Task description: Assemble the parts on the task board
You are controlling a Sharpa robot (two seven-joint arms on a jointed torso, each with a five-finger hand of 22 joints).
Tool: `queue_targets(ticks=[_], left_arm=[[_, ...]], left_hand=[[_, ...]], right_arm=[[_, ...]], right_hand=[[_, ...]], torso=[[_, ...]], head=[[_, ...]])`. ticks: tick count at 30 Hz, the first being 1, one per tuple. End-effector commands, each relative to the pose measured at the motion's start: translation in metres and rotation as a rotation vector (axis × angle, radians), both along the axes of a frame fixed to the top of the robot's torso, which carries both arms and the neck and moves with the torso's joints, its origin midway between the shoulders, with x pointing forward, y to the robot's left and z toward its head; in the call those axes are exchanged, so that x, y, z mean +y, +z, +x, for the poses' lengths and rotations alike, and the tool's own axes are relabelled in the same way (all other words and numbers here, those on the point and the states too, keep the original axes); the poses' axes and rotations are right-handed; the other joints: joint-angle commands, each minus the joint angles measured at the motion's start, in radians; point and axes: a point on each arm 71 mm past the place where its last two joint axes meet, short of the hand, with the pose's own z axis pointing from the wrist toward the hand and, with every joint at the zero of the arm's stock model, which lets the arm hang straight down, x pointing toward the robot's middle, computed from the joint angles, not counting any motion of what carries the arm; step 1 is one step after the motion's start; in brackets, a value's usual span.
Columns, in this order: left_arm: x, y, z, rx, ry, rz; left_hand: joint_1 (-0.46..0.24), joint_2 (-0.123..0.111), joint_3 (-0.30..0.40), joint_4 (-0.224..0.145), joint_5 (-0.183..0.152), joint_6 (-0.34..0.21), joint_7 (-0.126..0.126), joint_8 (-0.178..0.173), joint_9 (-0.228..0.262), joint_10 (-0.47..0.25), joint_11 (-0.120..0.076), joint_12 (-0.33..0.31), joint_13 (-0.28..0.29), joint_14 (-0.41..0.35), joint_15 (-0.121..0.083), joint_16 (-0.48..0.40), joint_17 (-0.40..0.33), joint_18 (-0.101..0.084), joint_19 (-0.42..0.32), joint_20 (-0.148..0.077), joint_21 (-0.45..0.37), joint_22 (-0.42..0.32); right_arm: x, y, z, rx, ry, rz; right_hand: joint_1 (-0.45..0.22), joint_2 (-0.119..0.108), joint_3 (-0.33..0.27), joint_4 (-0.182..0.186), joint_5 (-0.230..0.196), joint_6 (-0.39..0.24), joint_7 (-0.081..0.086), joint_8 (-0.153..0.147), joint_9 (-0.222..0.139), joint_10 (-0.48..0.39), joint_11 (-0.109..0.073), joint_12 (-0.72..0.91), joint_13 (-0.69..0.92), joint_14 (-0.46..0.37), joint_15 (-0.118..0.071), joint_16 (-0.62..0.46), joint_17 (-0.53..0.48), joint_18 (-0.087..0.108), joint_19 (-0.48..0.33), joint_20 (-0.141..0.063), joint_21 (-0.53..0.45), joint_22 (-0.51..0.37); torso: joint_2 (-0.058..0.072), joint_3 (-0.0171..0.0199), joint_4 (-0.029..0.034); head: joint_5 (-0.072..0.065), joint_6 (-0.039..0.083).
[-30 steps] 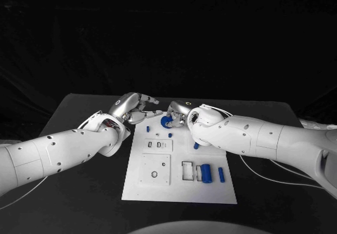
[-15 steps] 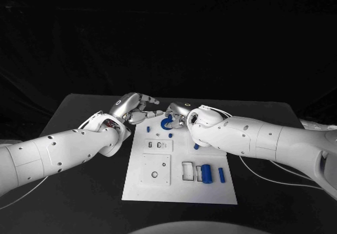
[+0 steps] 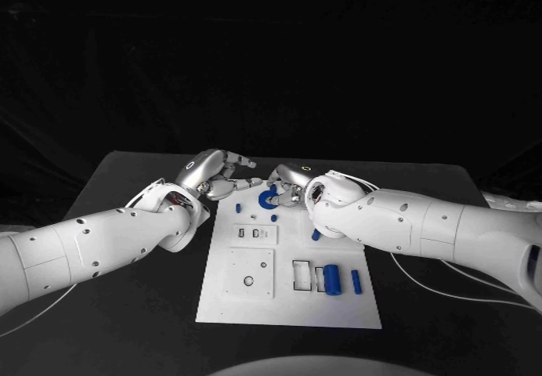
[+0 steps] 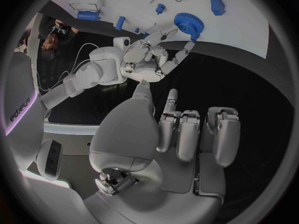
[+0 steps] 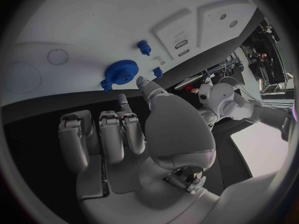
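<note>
The white task board (image 3: 290, 301) lies in the middle of the table. A blue gear (image 3: 266, 198) lies flat near its far edge, also seen as the gear (image 5: 121, 70) and the gear (image 4: 187, 22). My right hand (image 3: 289, 185) hovers just beside it with most fingers curled in and nothing held. Its thumb and one finger (image 5: 122, 100) point at the gear, and I cannot tell if they touch. My left hand (image 3: 217, 174) is off the board's far left corner, fingers curled (image 4: 190, 134), holding nothing.
Small blue parts lie on the board: a peg (image 3: 238, 207), a stub (image 3: 275, 218), a piece (image 3: 316, 233) under my right forearm, a thick cylinder (image 3: 331, 278) and a thin bar (image 3: 355, 280). Raised white plates with slots (image 3: 251, 272) sit on the board's left half.
My right arm has shifted slightly to the right. The gear and my left hand have stayed put.
</note>
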Motion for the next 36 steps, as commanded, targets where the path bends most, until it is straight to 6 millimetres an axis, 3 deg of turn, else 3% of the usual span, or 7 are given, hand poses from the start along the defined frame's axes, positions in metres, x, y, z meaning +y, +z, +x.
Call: queue_targets(ticks=[1,6,10,16,23,30,36], left_arm=[[-0.001,0.002,0.000,-0.017,-0.007,-0.001],[0.000,0.002,0.001,-0.022,-0.003,-0.002],[0.000,0.001,0.002,-0.024,-0.002,-0.001],[-0.002,0.000,0.004,-0.024,-0.004,0.001],[-0.001,-0.003,0.004,-0.021,-0.005,0.005],[0.000,-0.005,0.004,-0.019,-0.004,0.007],[0.002,-0.006,0.004,-0.017,-0.001,0.009]], left_hand=[[0.002,0.011,-0.006,0.002,-0.003,-0.003,0.002,-0.004,-0.001,0.106,0.008,0.003,0.263,0.108,0.007,0.003,0.263,-0.007,0.107,0.007,0.002,0.263],[0.003,0.013,-0.007,0.002,-0.003,-0.003,0.002,-0.004,-0.002,0.106,0.008,0.003,0.263,0.108,0.007,0.003,0.263,-0.007,0.107,0.007,0.002,0.263],[0.003,0.013,-0.007,0.002,-0.003,-0.004,0.002,-0.004,-0.002,0.106,0.008,0.003,0.263,0.108,0.007,0.003,0.263,-0.007,0.107,0.007,0.002,0.263],[0.004,0.013,-0.007,0.002,-0.003,-0.004,0.002,-0.004,-0.002,0.106,0.008,0.003,0.263,0.108,0.007,0.003,0.263,-0.007,0.107,0.007,0.002,0.263],[0.013,0.019,-0.017,0.002,-0.003,-0.004,0.004,-0.004,-0.003,0.106,0.011,0.003,0.263,0.108,0.009,0.003,0.263,-0.007,0.107,0.008,0.002,0.263],[0.016,0.023,-0.024,0.002,-0.002,-0.002,0.005,-0.004,-0.003,0.106,0.012,0.003,0.263,0.108,0.010,0.003,0.263,-0.007,0.107,0.009,0.002,0.263],[0.016,0.023,-0.025,0.002,-0.002,-0.002,0.005,-0.004,-0.003,0.106,0.012,0.003,0.263,0.108,0.010,0.003,0.263,-0.007,0.107,0.009,0.002,0.263]], right_arm=[[-0.005,0.017,-0.004,-0.063,-0.002,0.152],[-0.026,0.044,-0.014,-0.048,-0.012,0.262],[-0.053,0.069,-0.022,-0.023,-0.016,0.307],[-0.103,0.086,-0.032,0.004,-0.040,0.270],[-0.147,0.073,-0.042,-0.019,-0.068,0.128],[-0.179,0.047,-0.045,0.014,-0.130,0.053],[-0.189,0.027,-0.045,0.059,-0.164,0.019]], right_hand=[[-0.007,0.012,-0.004,0.007,0.013,0.029,0.000,0.012,0.005,0.105,-0.003,0.004,0.263,0.104,-0.001,0.004,0.263,-0.007,0.105,0.000,0.004,0.263],[-0.063,0.017,-0.018,0.044,0.062,0.060,0.001,0.017,0.007,0.105,-0.003,0.004,0.263,0.104,-0.001,0.004,0.263,-0.007,0.105,0.000,0.004,0.263],[-0.114,0.013,-0.026,0.072,0.125,0.074,-0.015,0.014,0.008,0.105,-0.015,0.004,0.263,0.104,-0.008,0.004,0.263,-0.007,0.105,-0.005,0.004,0.263],[-0.067,0.009,-0.005,0.036,0.071,0.040,-0.039,-0.012,0.003,0.105,-0.037,0.004,0.263,0.104,-0.025,0.004,0.263,-0.007,0.105,-0.020,0.004,0.263],[-0.031,-0.004,-0.013,0.016,-0.040,0.042,-0.048,-0.014,0.006,0.105,-0.047,0.004,0.263,0.104,-0.036,0.004,0.263,-0.007,0.105,-0.033,0.004,0.263],[-0.026,-0.007,-0.018,0.016,-0.051,0.041,-0.051,-0.014,0.007,0.105,-0.049,0.004,0.263,0.104,-0.038,0.004,0.263,-0.007,0.105,-0.035,0.004,0.263],[-0.010,-0.006,-0.020,0.011,-0.056,0.023,-0.055,-0.021,0.005,0.105,-0.053,0.004,0.263,0.104,-0.041,0.004,0.263,-0.007,0.105,-0.038,0.004,0.263]], torso=[[-0.002,0.0007,-0.0014],[-0.002,0.0002,-0.0005],[-0.004,0.0003,-0.0028],[-0.012,-0.0006,-0.0061],[-0.015,0.0044,-0.0136],[-0.013,0.0050,-0.0161],[-0.013,0.0035,-0.0122]], head=[[0.004,0.000],[-0.001,0.001],[-0.003,-0.001],[-0.019,0.000],[-0.043,0.004],[-0.081,0.014],[-0.094,0.014]])
